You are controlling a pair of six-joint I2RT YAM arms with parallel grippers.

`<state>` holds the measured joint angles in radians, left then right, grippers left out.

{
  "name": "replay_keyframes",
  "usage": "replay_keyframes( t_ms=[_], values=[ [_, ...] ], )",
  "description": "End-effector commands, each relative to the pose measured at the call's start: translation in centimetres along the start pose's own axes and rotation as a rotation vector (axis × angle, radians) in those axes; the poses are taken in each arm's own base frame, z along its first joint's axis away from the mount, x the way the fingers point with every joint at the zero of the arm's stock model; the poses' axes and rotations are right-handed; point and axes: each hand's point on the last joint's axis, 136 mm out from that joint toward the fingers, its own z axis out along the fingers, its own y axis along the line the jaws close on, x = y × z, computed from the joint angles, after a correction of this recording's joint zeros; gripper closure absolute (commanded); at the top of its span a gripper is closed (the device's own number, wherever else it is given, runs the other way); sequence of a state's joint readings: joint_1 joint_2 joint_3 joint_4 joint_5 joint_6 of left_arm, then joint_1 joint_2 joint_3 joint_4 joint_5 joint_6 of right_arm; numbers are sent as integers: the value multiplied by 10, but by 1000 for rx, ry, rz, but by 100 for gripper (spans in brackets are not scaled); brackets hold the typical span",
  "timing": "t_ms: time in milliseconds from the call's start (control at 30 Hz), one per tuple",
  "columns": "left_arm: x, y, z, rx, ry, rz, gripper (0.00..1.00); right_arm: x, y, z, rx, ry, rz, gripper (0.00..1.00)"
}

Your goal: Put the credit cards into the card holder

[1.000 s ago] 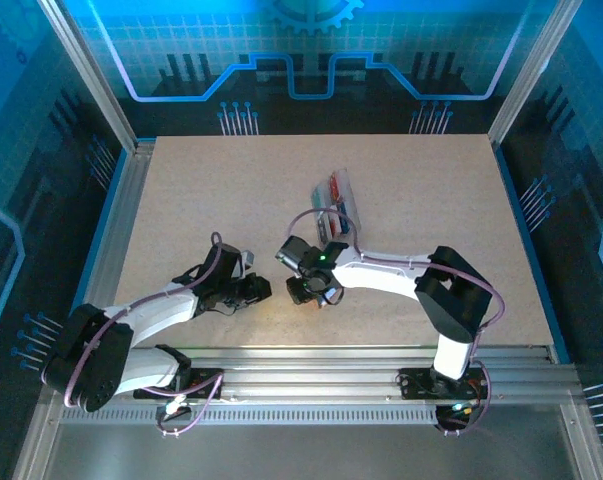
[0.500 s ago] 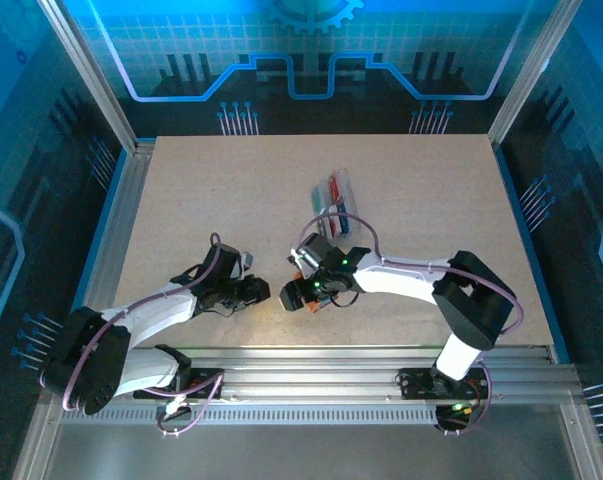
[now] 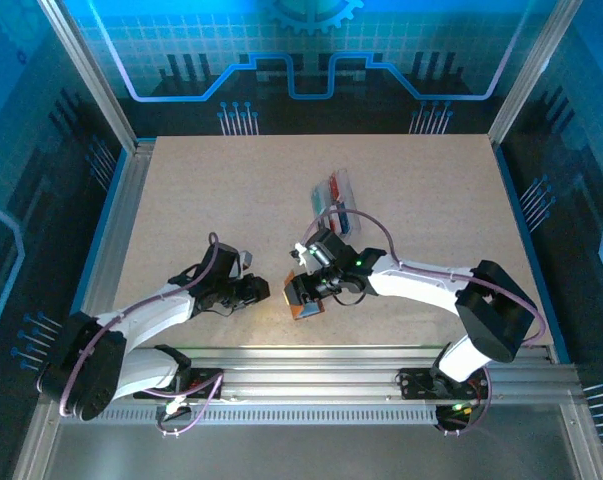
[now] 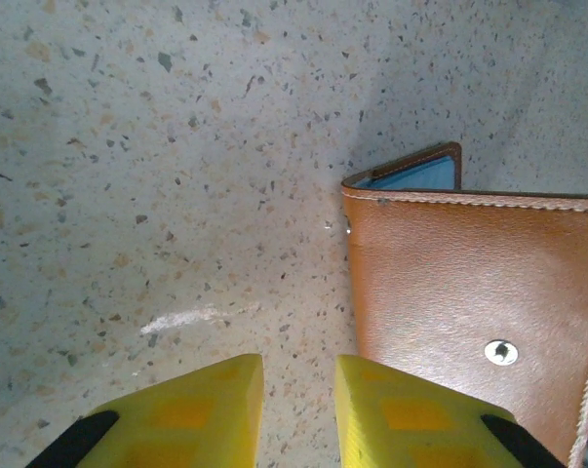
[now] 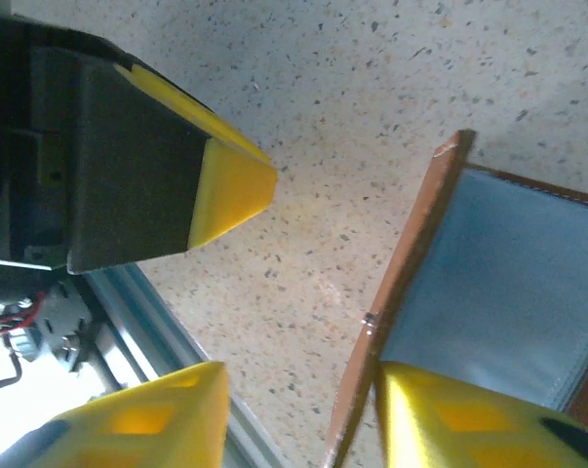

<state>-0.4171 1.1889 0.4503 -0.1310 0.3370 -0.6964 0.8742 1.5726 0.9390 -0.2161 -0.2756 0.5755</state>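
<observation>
The card holder, a brown leather wallet, lies near the table's front edge between my two grippers. In the left wrist view the card holder shows its snap stud and a strip of blue lining; my left gripper stands narrowly open beside its left edge, with bare table in the gap. My right gripper is open astride the raised flap of the card holder: one finger rests against the grey-blue lining, the other stands well apart. The credit cards, red and teal, sit in a clear tray further back.
The clear plastic tray lies just behind the right gripper. The left gripper is close to the wallet's left side, and its yellow fingertip reaches into the right wrist view. The metal rail runs along the front edge.
The right arm's elbow has swung to the right and its gripper has turned and settled over the wallet, more of which now shows. The left arm has hardly moved.
</observation>
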Motion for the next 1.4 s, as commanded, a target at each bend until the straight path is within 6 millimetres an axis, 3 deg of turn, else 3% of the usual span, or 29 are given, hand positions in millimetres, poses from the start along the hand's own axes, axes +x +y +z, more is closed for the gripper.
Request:
replay_keyframes(
  t_ms=[0, 233, 467, 733, 900, 1200, 1367],
  values=[
    [-6, -6, -12, 15, -22, 18, 73, 2, 4, 11, -70, 17, 18, 65],
    [-6, -1, -15, 13, -24, 0, 74, -3, 15, 25, -103, 30, 1, 73],
    [-11, 10, -27, -9, -78, -58, 82, -5, 21, 43, -35, 62, -41, 82],
    [-17, 14, -40, -20, -120, -107, 88, -7, -3, 52, 343, 96, -140, 100],
    [-21, 12, -49, -15, -141, -108, 88, -7, -32, 29, 520, 63, -144, 100],
    [-21, 15, -42, -16, -126, -106, 88, 0, -78, -47, 799, 4, -142, 100],
    [-21, 15, -39, -10, -117, -106, 88, 3, -95, -75, 968, 8, -159, 100]
  ],
)
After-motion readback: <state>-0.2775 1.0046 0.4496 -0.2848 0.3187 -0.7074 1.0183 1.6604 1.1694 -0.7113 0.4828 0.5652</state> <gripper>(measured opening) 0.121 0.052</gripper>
